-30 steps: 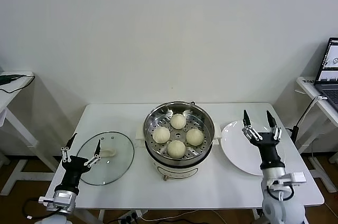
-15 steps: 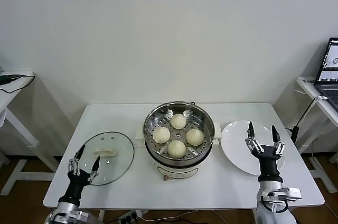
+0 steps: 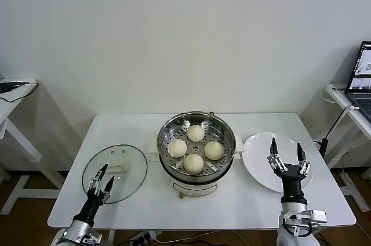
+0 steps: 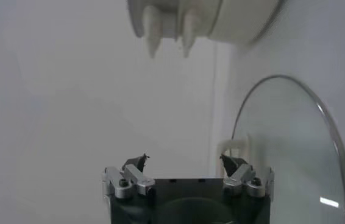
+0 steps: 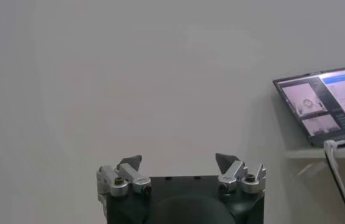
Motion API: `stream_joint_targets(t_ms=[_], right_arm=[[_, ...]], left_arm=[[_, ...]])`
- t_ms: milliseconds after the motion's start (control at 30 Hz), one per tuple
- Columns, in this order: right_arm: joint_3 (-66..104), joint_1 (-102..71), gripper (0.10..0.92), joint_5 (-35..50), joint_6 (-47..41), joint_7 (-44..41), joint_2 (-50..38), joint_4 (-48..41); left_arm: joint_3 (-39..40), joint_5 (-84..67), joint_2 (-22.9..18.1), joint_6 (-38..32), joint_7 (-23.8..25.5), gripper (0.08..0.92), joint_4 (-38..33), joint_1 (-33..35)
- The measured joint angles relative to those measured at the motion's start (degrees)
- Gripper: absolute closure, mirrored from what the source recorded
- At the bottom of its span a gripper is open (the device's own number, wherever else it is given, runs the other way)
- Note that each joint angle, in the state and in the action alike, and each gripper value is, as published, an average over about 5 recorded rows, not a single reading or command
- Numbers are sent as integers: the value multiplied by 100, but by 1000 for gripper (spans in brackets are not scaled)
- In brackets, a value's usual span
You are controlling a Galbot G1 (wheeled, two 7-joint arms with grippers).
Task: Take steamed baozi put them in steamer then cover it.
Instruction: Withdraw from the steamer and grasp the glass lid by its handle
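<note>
Four cream-white baozi (image 3: pixel 193 163) lie on the perforated tray of the shiny steamer (image 3: pixel 226 134) at the table's middle. The glass cover (image 3: pixel 130 167) with its white handle (image 3: pixel 117 167) lies flat on the table to the left of the steamer; it also shows in the left wrist view (image 4: pixel 294 146). My left gripper (image 3: pixel 105 176) is open and empty, low over the cover's near edge. My right gripper (image 3: pixel 286 151) is open and empty, upright over the white plate (image 3: pixel 255 153).
The steamer's white base (image 4: pixel 221 18) shows in the left wrist view. A side table with a laptop (image 3: pixel 360 78) stands at the right, and another side table (image 3: pixel 14 92) at the left. The right wrist view faces the wall and the laptop (image 5: pixel 325 100).
Both arms have dropped lower toward the table's front edge. The left gripper has come down over the cover's near edge. Both grippers stay open and empty.
</note>
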Motion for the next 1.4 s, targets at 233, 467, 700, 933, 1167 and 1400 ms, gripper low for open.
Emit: stream_joint_targets(t_ms=[233,467,700,933,1167,1400], right_arm=[[-44,-27,203,-47,50,10,30,-24],[-56,-38,203,-74,107,16,41,-54],[-51,-46,203,-108,159,18,44,-107],[-54,-32,203,-140,179,18,58,-143],[-45,-17,203,-169,213,18,64,-192],[-46,-14,203,-196,242,18,69,-241]], left_arm=[[-4,331,-11,91,-107,177,272,-262],[0,563,-30,198,-141,177,517,-550],[33,706,-73,303,-157,177,749,-831],[50,817,-104,391,-161,177,959,-1096],[78,890,-125,477,-165,177,1174,-1334],[102,920,-157,546,-183,178,1378,-1511]])
